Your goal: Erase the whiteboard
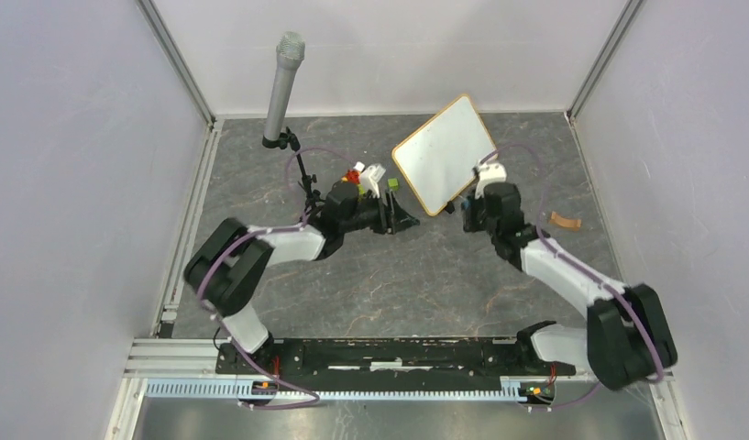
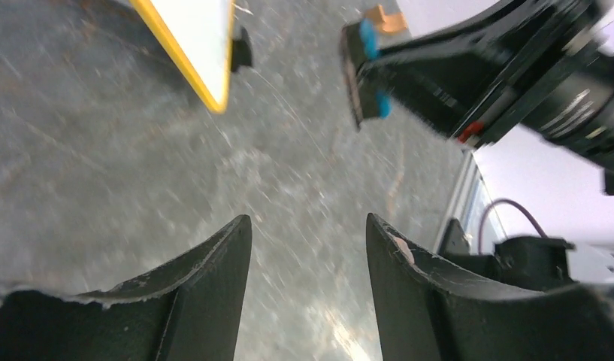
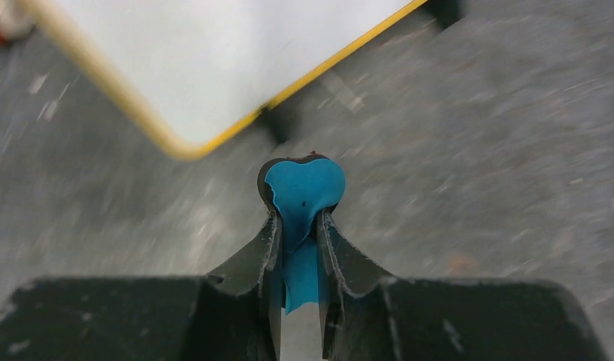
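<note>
Top external view: on the grey tabletop the whiteboard sits turned diagonally near the far edge, right of centre. Just toward the near edge from it, the left end effector has its fingers spread around nothing. The right end effector pinches a blue pad close to the board's lowest corner.

Top view: high overhead, facing down. 2 wrist views: close above table; all 3 share whiteboard corner.
</note>
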Available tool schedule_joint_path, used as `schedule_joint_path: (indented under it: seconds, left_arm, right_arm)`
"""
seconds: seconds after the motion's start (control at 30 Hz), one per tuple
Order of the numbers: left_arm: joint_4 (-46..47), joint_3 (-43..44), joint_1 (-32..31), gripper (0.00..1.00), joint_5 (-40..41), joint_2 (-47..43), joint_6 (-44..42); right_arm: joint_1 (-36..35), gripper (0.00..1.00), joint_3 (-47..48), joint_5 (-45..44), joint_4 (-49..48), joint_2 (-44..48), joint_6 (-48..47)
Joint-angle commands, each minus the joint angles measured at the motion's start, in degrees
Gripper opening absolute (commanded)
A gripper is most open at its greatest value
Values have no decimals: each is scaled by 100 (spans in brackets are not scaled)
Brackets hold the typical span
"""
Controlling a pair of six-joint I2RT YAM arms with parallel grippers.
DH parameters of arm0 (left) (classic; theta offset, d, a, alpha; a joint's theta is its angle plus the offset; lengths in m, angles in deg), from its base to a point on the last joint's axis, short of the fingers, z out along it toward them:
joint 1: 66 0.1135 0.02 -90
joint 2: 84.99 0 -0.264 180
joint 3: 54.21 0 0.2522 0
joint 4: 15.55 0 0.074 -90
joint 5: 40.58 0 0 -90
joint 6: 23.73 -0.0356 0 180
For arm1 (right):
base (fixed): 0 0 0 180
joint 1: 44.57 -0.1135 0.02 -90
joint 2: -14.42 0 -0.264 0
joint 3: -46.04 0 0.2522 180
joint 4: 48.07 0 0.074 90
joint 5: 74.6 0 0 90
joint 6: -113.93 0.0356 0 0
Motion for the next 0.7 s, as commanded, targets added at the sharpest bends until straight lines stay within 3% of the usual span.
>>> schedule_joint_path:
  seconds: [0.0,0.1,0.27,0.47,0.6,0.67]
  left_arm:
    - [-27,-1044,-98,65,362,-1639,360]
    - [-407,-1569,-190,66,327,-2902,478]
    - [-1959,-1903,-274,69,185,-5271,392]
    - [-4362,-1280,-267,76,723,-7471,-75]
    - [-5469,-399,-270,78,872,-7817,-511]
    - [-5972,14,-267,78,939,-7804,-741]
  right_arm:
    - [-946,10,-785,320,1002,953,45]
    - [-1635,11,-1048,240,1655,1453,113]
    - [-2844,13,-1092,289,2673,1634,254]
    - [-4013,41,-945,-55,2987,1620,626]
    - [-4159,73,-372,-401,3461,1881,578]
    - [-4162,84,-45,-530,3731,2020,488]
